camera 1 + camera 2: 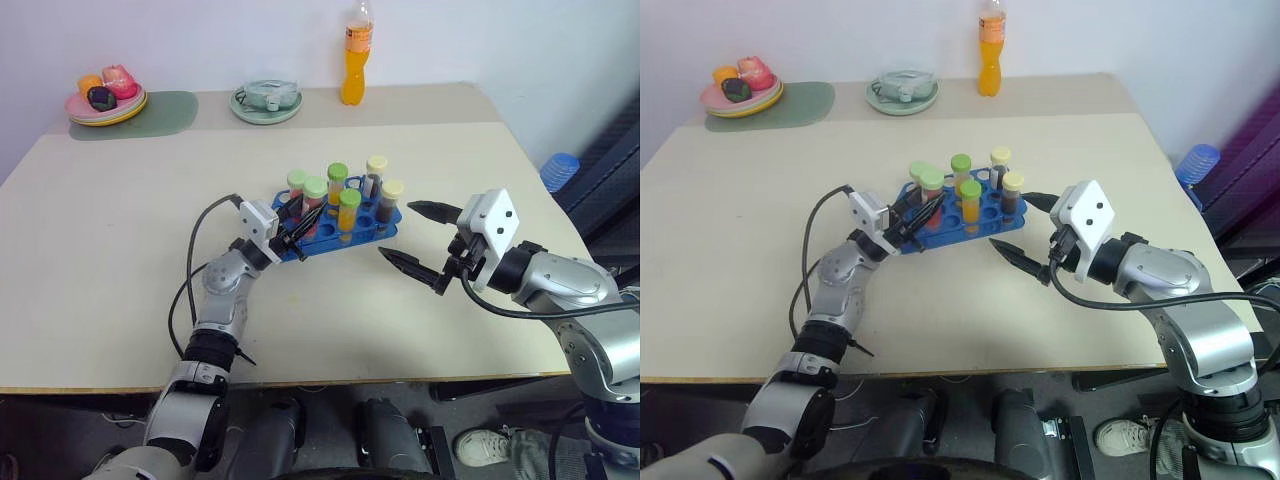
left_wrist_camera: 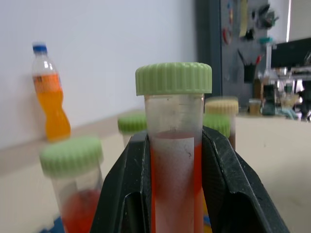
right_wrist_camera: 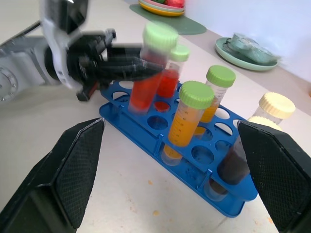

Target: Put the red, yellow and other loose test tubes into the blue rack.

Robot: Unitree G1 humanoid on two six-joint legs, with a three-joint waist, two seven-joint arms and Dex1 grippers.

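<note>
A pale beige table (image 1: 120, 260) stands against a white wall, with the blue rack (image 1: 385, 216) near its centre. Seen from the head camera, the left gripper (image 1: 297, 228) sits at the rack's nine o'clock end, its black fingers clamped tight on a red test tube with a green cap (image 3: 148, 73), which leans over the rack's holes at that end. Other tubes stand upright in the rack: another red one with a green cap (image 3: 171, 73), two orange-filled ones with green caps (image 3: 187, 121), and two dark ones with pale yellow caps (image 3: 269, 109). The right gripper (image 1: 420, 235) hovers at the rack's three o'clock side, near but not touching it, jaws spread wide and holding nothing. At the table's far edge, an orange drink bottle (image 1: 357, 55) stands at twelve o'clock, a green dish (image 1: 266, 102) at eleven, and a plate of toy fruit (image 1: 105, 95) on a green mat at ten.
</note>
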